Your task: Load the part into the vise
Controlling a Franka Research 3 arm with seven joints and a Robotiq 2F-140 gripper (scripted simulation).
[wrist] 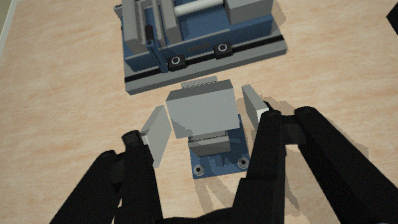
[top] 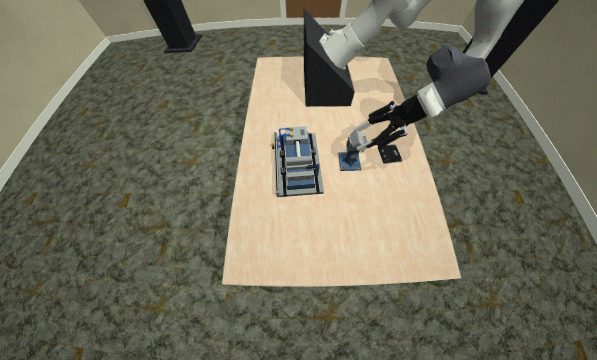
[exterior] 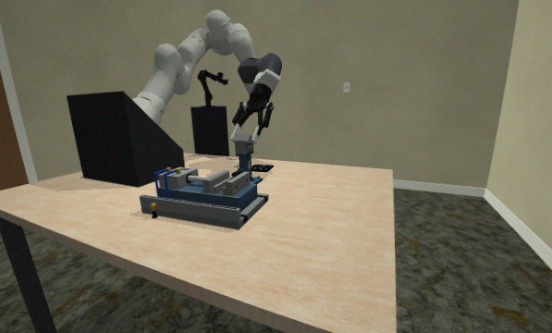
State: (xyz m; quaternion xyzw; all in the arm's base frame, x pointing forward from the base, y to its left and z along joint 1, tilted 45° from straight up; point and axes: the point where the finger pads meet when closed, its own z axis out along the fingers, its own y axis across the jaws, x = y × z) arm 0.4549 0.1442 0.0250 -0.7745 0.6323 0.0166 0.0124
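The grey part (wrist: pixel 202 110) rests in the blue V-block (wrist: pixel 220 157), tilted, with a plain face towards the wrist camera. My gripper (wrist: pixel 205 108) is open around it; the left and right pads stand on either side with a small gap on each side. In the top view the gripper (top: pixel 363 136) reaches in from the right over the V-block (top: pixel 350 161). The black infeed plate (top: pixel 391 154) lies empty beside it. The open vise (top: pixel 298 160) stands to the left, with its black work stop rod (wrist: pixel 148 34) between the jaws. The part's slot is hidden.
A large black wedge-shaped box (top: pixel 323 70) stands at the back of the table, behind the V-block. The vise base (exterior: pixel 211 202) sits close to the V-block (exterior: pixel 244 164). A small yellow-topped post (exterior: pixel 153 208) stands at the vise's front corner.
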